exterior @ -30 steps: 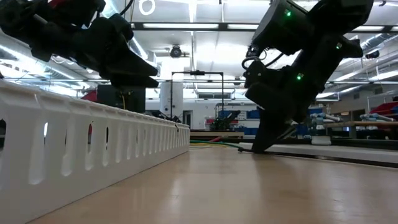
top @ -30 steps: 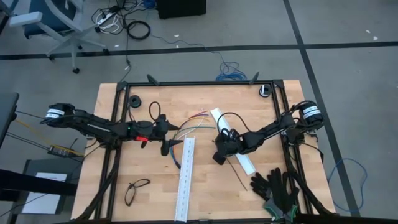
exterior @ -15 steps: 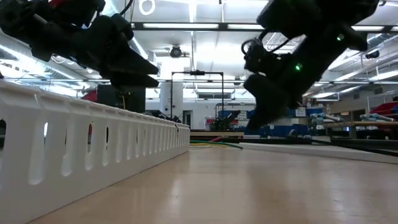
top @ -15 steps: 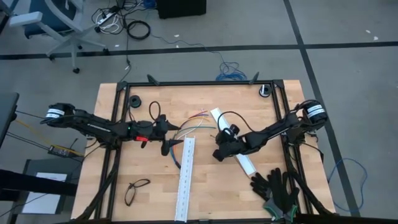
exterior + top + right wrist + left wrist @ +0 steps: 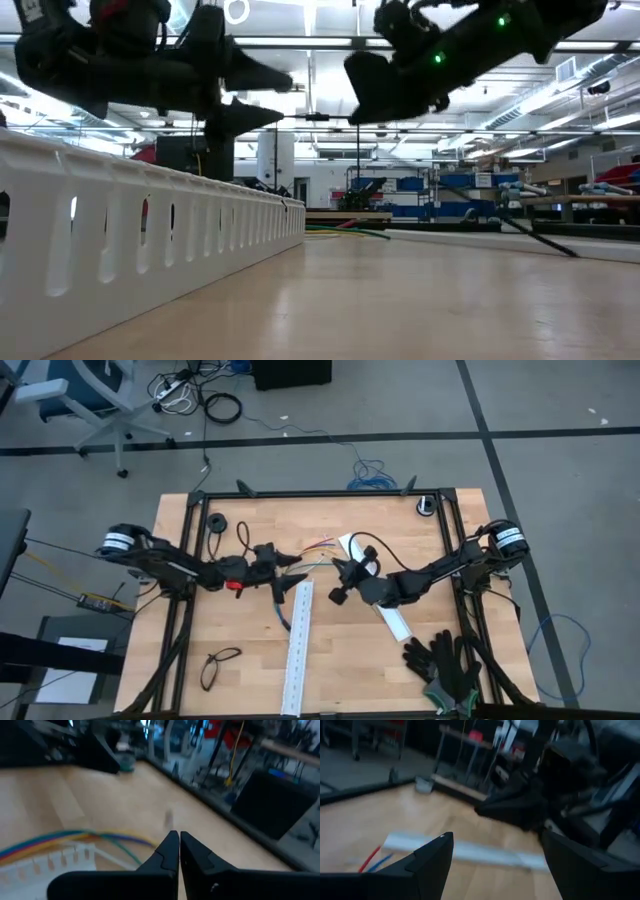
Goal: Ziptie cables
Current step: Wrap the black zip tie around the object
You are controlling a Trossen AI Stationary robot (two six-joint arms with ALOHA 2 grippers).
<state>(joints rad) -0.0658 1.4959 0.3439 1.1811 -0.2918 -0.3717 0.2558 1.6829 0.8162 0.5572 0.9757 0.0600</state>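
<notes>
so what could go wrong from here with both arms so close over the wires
1. The left gripper and right gripper face each other closely above the table; moving further in could make them collide.
2. The cables lie loose and fanned out, so the open left gripper may catch only some strands.
3. The right gripper is shut on a thin black zip tie, so the tie may catch on the cables.

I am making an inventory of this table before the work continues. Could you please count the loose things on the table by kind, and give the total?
White rails: 2
Cables (one bundle): 1
Black gloves (one heap, pieces cannot be counted): 1
Glasses: 1
Black tape roll: 1
Spool: 1
Total: 7
</notes>
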